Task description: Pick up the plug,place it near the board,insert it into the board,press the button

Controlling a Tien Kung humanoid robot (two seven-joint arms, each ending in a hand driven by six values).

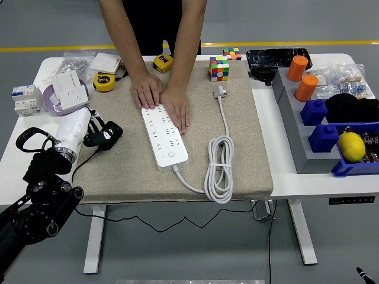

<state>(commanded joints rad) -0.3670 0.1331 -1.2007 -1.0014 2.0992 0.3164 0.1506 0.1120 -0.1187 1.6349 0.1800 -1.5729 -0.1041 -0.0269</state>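
The white power strip (165,136) lies lengthwise on the beige mat (130,171), its button (171,155) at the near end. Its white plug (219,92) lies loose on the mat to the right, near the far edge, and the cable runs down to a coil (219,168). A person at the far side rests both hands (176,106) flat on the strip's far end. My left hand (102,134) is down low at the mat's left edge, well left of the strip, with its fingers relaxed and empty.
Two tape measures (104,82), wall sockets (70,90) and a breaker (25,99) lie at the back left. A colour cube (219,68) stands behind the plug. On the right are orange cylinders (306,87), blue bins (323,137) and a lemon (350,146).
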